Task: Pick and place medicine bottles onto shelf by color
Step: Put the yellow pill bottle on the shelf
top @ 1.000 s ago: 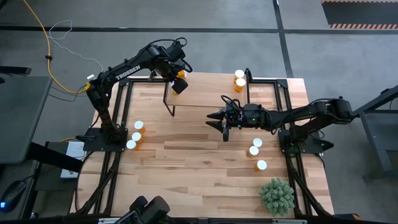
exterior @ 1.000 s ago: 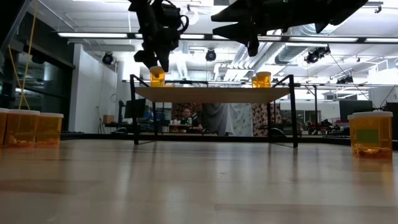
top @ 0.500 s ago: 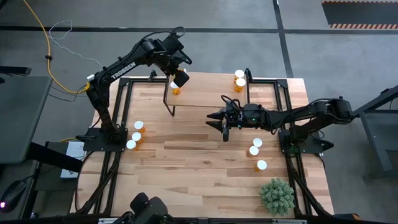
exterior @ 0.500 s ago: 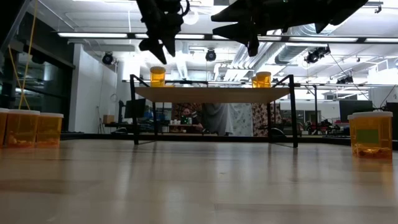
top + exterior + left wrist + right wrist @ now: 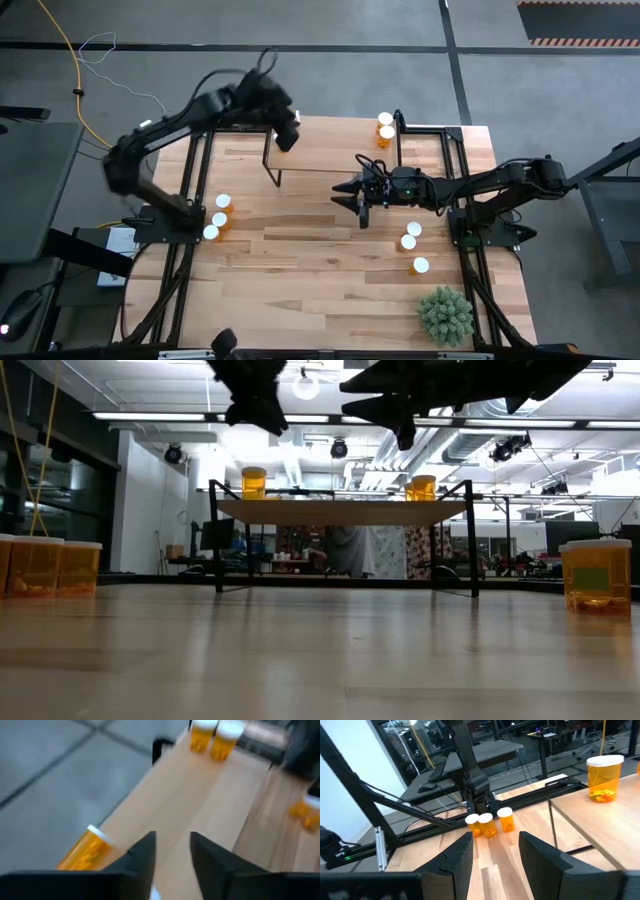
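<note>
Stock as you see it:

Shelf (image 5: 330, 150): low light-wood board on thin black legs, at the far middle of the table.

Bottles, on shelf: two at the left end (image 5: 254, 482), under the left gripper from above; two together at the right end (image 5: 385, 126).

Bottles, on table: three clustered near the left arm's base (image 5: 218, 217); two near the right arm's base (image 5: 409, 236); one more just toward the plant (image 5: 421, 265).

Plant (image 5: 445, 314): green, spiky, near right corner. Not yours to move.

Left gripper (image 5: 171, 851): above the shelf's left end, nothing between the fingers, a narrow gap showing.

Right gripper (image 5: 495, 855): hovering over mid-table in front of the shelf, fingers apart, empty.

Handling, by my judgement: each bottle looks light and rigid, smooth plastic, so likely slippery and easy to tip with a glancing touch. Take it across the orange body just below the white cap, jaws square to the sides, and squeeze gently. The clustered three stand close together, so you would do best to start with an outer one. Set it down upright; a narrow base will wobble on release
</note>
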Robot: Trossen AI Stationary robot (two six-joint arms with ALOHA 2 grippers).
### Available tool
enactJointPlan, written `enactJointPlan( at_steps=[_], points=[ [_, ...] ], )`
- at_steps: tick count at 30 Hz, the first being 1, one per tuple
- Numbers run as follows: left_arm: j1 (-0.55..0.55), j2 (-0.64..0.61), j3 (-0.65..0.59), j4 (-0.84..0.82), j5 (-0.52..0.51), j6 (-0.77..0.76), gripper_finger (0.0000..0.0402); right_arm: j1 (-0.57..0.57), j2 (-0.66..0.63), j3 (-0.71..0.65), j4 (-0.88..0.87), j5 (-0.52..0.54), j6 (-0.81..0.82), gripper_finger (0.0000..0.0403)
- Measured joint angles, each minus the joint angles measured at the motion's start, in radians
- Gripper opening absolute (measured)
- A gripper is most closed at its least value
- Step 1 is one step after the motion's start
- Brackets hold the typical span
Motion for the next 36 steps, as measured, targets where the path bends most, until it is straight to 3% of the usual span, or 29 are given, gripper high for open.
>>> enactJointPlan(
  at_steps=[5,9,12,27,36],
  points=[
    [-0.033,-0.234,-0.414,0.414,-0.005,-0.074,0.0012,0.000,0.000,0.000,0.006,-0.009,0.000,0.0152],
    [-0.061,-0.355,-0.694,0.735,-0.033,-0.167,0.0010,0.000,0.000,0.000,0.007,-0.008,0.000,0.0152],
    [-0.072,-0.374,-0.805,0.886,-0.072,-0.198,0.0002,0.000,0.000,0.000,0.007,-0.008,0.000,0.0152],
    [-0.051,-0.251,-0.755,0.863,-0.196,-0.201,0.0000,0.000,0.000,0.000,0.016,-0.002,0.002,0.0152],
    [-0.053,-0.241,-0.755,0.857,-0.225,-0.200,0.0000,0.000,0.000,0.000,0.015,-0.002,0.000,0.0152]
  ],
)
